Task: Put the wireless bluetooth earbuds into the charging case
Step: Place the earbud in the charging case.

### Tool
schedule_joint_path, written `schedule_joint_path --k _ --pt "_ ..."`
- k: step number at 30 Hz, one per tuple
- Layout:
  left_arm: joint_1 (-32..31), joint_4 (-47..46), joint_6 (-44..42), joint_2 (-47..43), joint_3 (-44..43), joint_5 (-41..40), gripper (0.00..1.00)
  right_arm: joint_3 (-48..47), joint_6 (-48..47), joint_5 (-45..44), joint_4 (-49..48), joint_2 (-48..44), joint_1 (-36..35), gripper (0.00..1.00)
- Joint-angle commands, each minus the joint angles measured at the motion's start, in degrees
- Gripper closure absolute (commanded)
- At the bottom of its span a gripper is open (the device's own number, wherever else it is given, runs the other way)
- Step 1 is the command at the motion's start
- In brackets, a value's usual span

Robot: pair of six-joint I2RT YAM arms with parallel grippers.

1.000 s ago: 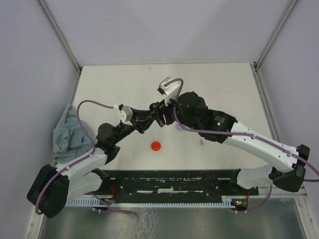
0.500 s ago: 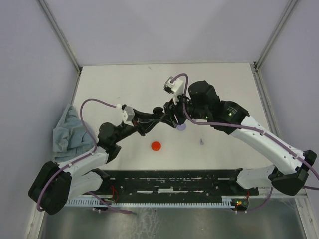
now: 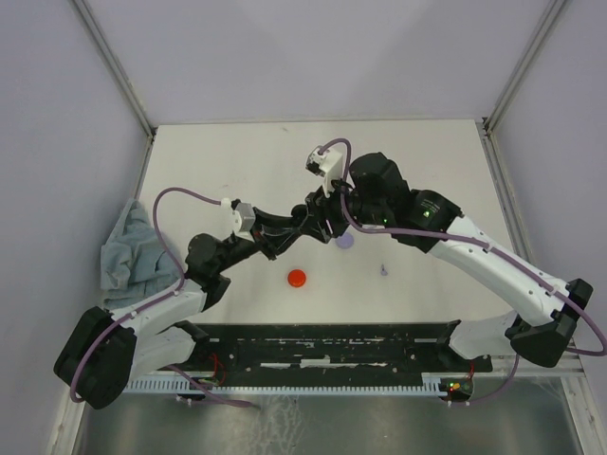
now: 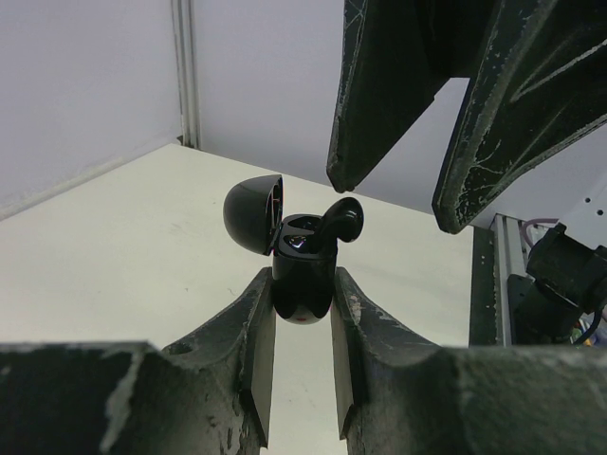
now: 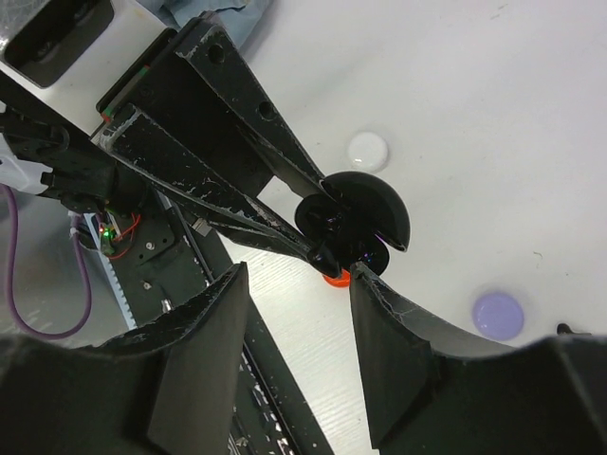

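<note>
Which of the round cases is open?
The black case, gripped by the left claw: lid swung back, a black earbud at its mouth. The red case, lavender case and white case lie flat on the table.

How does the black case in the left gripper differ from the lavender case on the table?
The black case is clamped upright in the left gripper; the lavender case lies flat on the table. The black case's lid is open with an earbud poking out; the lavender case looks closed. Both are small and rounded.
</note>
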State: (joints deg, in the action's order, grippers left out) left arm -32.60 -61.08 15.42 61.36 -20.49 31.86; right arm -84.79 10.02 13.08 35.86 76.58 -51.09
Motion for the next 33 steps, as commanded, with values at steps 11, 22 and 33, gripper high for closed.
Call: schedule_joint_path --k 11,22,33 --pt "0.08 -3.85 1.75 0.17 -1.85 0.32 0.97 -0.41 4.39 3.91 -3.32 1.44 0.19 0.48" --pt "-0.01 -1.29 0.08 -0.14 -2.38 -0.04 0.97 -0.55 11.13 7.09 -7.33 3.5 0.11 0.5" --pt "-0.01 -1.25 -1.15 0.41 -1.75 0.04 0.97 -0.81 11.93 4.96 -7.73 3.22 0.11 0.47"
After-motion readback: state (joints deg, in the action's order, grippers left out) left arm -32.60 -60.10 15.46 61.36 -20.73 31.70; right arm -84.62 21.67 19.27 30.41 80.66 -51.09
